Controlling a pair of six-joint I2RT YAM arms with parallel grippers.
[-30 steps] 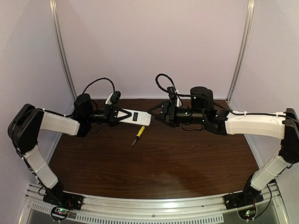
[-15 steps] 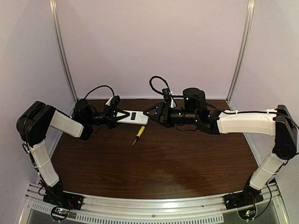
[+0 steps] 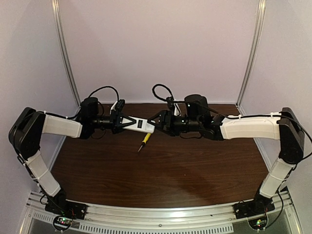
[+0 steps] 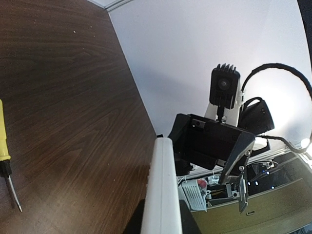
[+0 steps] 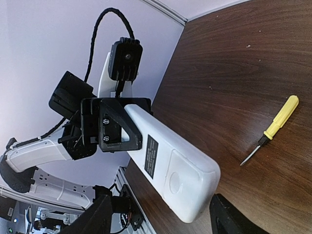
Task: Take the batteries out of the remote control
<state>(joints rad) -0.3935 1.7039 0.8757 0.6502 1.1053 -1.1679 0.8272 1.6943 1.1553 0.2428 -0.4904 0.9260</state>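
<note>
The white remote control (image 3: 142, 124) is held in the air above the table's far side, and my left gripper (image 3: 127, 121) is shut on its left end. In the right wrist view the remote (image 5: 165, 161) shows its back, with a dark label and a closed cover with a round dimple. My right gripper (image 3: 157, 123) is open and empty, its fingers (image 5: 229, 217) spread on either side of the remote's free end without touching it. The left wrist view shows the remote (image 4: 161, 195) edge-on, with the right gripper (image 4: 209, 146) just beyond it. The batteries are hidden.
A yellow-handled screwdriver (image 3: 145, 140) lies on the brown table (image 3: 161, 170) below the remote, and it also shows in the right wrist view (image 5: 275, 124). The lilac back wall and metal corner posts stand close behind both arms.
My right arm has moved left until its open fingers reach the remote's free end. My left gripper has kept hold of the remote in about the same place.
</note>
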